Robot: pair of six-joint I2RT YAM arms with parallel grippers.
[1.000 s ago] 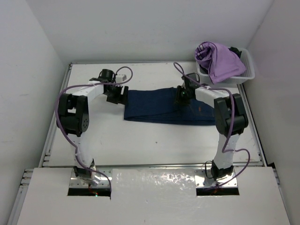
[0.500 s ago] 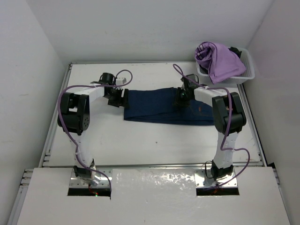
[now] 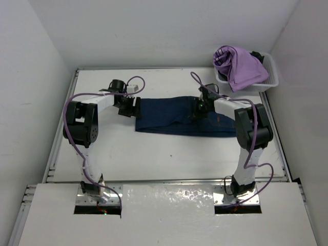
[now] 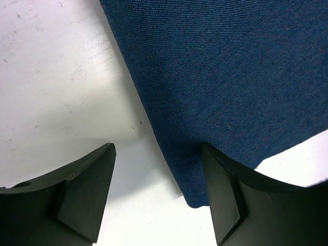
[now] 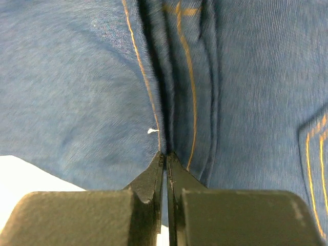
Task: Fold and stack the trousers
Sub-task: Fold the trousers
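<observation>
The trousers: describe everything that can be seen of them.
The trousers are dark navy denim with orange stitching, folded into a long flat band lying crosswise on the white table, toward its far side. The right pincer is shut on a bunched ridge of cloth beside a seam, near a pocket corner. The open left pincer straddles the edge at the left end, one finger over denim, one over table; whether it touches is unclear.

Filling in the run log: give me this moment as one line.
trousers: lying across table | left gripper: open over left-end edge | right gripper: shut on trousers fold | lilac garment: in basket
</observation>
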